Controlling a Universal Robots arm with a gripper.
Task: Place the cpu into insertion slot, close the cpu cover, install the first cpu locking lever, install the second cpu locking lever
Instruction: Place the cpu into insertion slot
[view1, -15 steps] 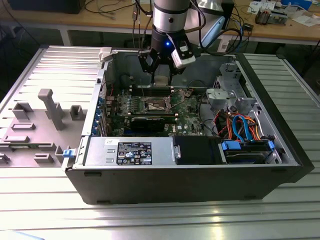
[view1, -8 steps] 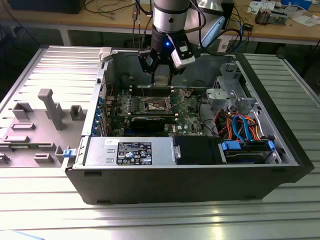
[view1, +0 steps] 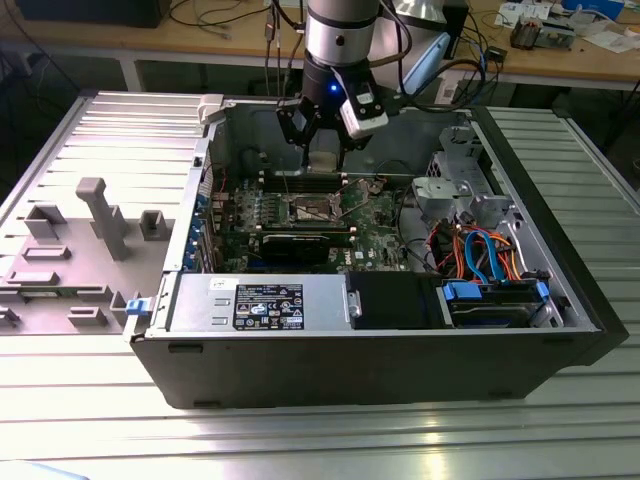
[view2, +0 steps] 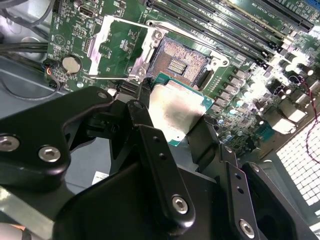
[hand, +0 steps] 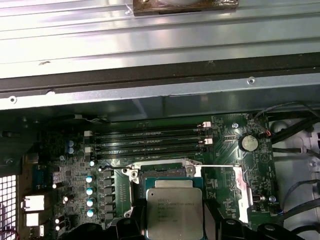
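In the exterior view, my gripper (view1: 322, 152) hangs inside the open computer case (view1: 300, 365). In the second wrist view, it grips the cpu (view2: 177, 112) just beside the bare insertion slot (view2: 180, 62), with the cpu cover (view2: 112, 45) flipped open. In the first wrist view, the cpu overlaps the slot's edge.

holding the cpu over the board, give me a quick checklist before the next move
1. cpu clamped in the tool: ok
2. slot bare, nothing lying in it: ok
3. cover swung open, off the slot: ok
4. cpu squared up over the slot: cannot tell
5. cpu corner mark matched to the slot: cannot tell
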